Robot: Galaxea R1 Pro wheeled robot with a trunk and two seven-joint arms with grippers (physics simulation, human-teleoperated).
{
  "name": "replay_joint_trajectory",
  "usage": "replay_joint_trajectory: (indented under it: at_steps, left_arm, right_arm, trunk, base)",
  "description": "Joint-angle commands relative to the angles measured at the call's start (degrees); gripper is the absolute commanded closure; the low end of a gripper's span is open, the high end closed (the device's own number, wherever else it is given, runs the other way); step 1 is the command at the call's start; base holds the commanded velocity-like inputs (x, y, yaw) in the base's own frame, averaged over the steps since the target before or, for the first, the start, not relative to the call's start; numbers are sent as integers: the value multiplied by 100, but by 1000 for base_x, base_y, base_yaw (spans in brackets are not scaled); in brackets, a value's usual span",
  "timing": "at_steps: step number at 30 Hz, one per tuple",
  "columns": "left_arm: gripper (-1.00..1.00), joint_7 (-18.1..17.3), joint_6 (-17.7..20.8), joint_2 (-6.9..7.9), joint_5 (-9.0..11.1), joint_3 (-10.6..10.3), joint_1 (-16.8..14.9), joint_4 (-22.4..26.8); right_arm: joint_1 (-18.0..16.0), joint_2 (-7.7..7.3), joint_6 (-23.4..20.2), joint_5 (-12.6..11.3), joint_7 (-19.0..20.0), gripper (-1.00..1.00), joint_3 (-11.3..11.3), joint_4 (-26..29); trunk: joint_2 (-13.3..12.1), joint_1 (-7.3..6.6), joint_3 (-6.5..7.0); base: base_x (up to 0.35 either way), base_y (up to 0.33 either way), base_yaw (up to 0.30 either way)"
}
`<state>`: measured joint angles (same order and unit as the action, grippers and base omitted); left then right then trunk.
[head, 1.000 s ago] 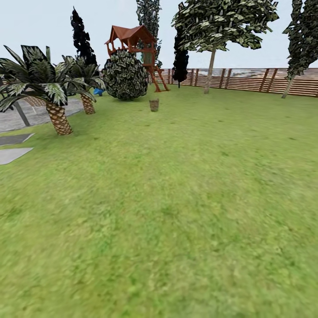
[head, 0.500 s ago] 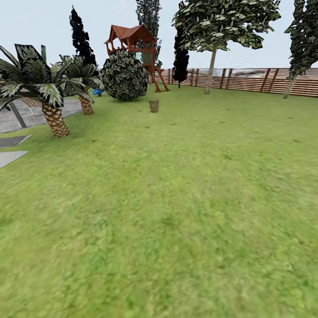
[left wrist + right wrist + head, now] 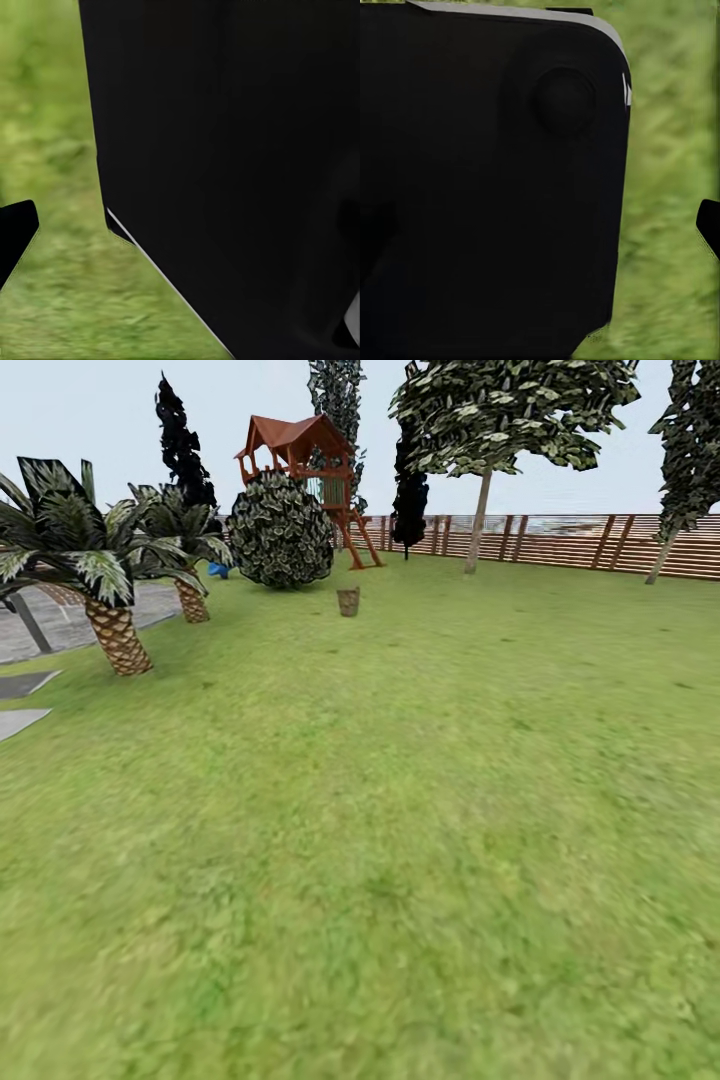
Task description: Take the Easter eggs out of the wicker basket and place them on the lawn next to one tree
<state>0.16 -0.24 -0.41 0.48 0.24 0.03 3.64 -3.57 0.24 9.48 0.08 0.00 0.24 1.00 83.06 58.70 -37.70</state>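
Observation:
The wicker basket [image 3: 348, 601] stands small and brown far ahead on the lawn [image 3: 400, 810], in front of the round dark bush. The Easter eggs are hidden at this distance. A tree [image 3: 478, 510] with a pale trunk and a light green crown rises at the back, right of the basket, by the fence. A second slim-trunked tree [image 3: 662, 550] leans at the far right. In the left wrist view a black fingertip [image 3: 13, 238] shows beside a large black robot part over grass. The right wrist view has a black fingertip [image 3: 709, 225] at its edge.
Two palms [image 3: 115, 630] stand at the left beside grey paving [image 3: 20, 705]. A round dark bush [image 3: 281, 532] and a red-roofed play tower [image 3: 300, 450] lie behind the basket. A wooden slat fence [image 3: 560, 540] closes the back. Open grass stretches ahead.
The whole head view has shifted: the palms and paving have slid left and lower, so the camera has moved forward. The basket keeps its place in the picture.

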Motion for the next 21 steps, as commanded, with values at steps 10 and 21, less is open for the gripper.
replay_joint_trajectory:
  at_steps: [10, 21]
  left_arm:
    - [-100, 2, -3, -3, 5, 2, -1, 5]
    - [-100, 2, -3, -3, 5, 2, 0, 5]
  right_arm:
    - [-3, 2, 19, 19, 0, -100, 10, 14]
    - [-3, -5, 19, 18, 0, -100, 15, 12]
  trunk:
    - [2, 3, -4]
    - [2, 3, -4]
  base:
    - [340, 0, 0]
    - [340, 0, 0]
